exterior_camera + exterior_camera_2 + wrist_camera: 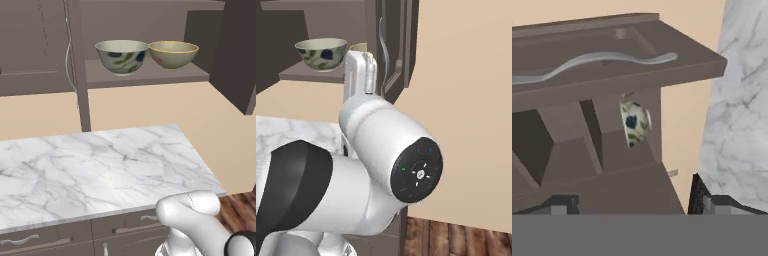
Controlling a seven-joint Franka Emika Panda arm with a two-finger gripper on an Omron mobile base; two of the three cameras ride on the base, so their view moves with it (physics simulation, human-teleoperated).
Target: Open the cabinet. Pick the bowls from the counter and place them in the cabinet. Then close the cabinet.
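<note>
Arm: the white arm (371, 165) rises close to the base cameras, and in the right base view it hides part of the cabinet.
Claw: in the hand view the claw (629, 202) is released, with its two dark tips wide apart and nothing between them; it looks at the cabinet's open door.
Surface: the white marble surface (100, 170) lies in front of the cabinet, with low drawers (75, 235) under its edge.
Cabinet: the dark brown wall cabinet (145, 75) is open, both doors swung outward.
Bowls: the grey-cream leaf bowl (121, 56) and the pale cream bowl (173, 54) stand upright on the cabinet shelf, just beside each other.
</note>
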